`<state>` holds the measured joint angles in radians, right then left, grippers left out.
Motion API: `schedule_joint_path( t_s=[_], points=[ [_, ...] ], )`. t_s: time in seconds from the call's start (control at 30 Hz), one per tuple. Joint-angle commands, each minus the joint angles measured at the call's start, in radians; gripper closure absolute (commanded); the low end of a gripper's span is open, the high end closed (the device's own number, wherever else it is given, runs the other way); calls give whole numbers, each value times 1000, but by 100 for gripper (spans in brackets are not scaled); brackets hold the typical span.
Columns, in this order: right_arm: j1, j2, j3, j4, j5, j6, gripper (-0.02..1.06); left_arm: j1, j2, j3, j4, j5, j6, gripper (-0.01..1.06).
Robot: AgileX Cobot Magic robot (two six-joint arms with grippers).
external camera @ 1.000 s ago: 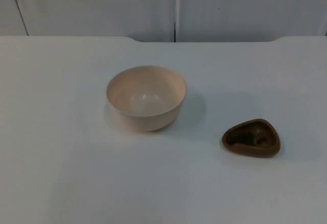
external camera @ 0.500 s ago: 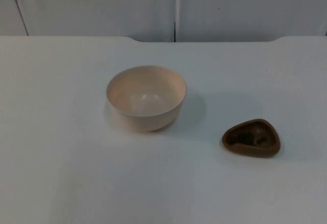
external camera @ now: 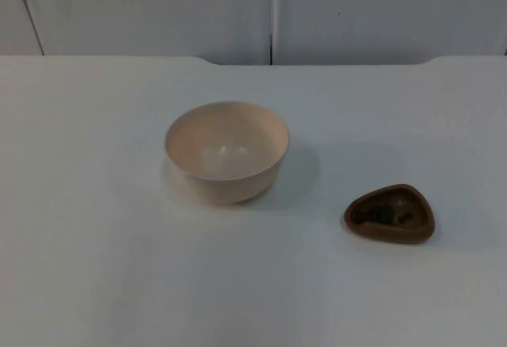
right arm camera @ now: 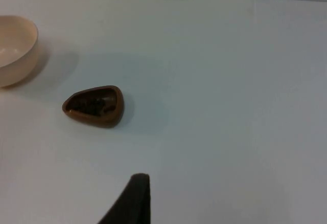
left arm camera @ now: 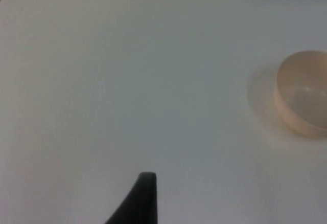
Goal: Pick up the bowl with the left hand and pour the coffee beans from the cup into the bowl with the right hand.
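A cream bowl (external camera: 227, 151) stands upright and empty near the middle of the white table. To its right and closer to the front edge sits a small brown, rounded-triangle cup (external camera: 390, 213) with dark coffee beans inside. My left gripper (left arm camera: 140, 198) hovers over bare table well away from the bowl (left arm camera: 302, 92), holding nothing. My right gripper (right arm camera: 133, 198) hangs over bare table a short way from the cup (right arm camera: 94, 106), with the bowl (right arm camera: 15, 49) beyond it. My left arm is moving; my right arm waits.
The grey partition wall (external camera: 269, 10) closes off the table's far edge. The white table top (external camera: 95, 244) stretches wide around the bowl and the cup.
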<state>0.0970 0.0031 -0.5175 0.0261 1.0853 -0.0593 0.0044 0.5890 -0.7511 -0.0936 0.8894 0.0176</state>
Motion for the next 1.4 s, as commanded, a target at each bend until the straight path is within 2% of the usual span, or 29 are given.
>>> schedule_joint_path(
  t_s=[0.0, 0.3, 0.47, 0.9, 1.37],
  points=[
    [-6, -3, 2, 2, -7, -2, -1, -4, 44, -33, -13, -12, 13, 0],
    [-6, -3, 2, 2, -7, -2, -1, -4, 158, -75, -70, -17, 66, 0],
    [-6, -3, 2, 2, -7, -2, -1, -4, 243, -75, -222, -21, 198, 0],
    [-6, -3, 2, 2, -7, -2, -1, -4, 429, -75, -450, -67, 397, 0],
    [-6, -3, 2, 2, -7, -2, -1, -14, 585, -95, -553, -108, 476, 0]
  ],
)
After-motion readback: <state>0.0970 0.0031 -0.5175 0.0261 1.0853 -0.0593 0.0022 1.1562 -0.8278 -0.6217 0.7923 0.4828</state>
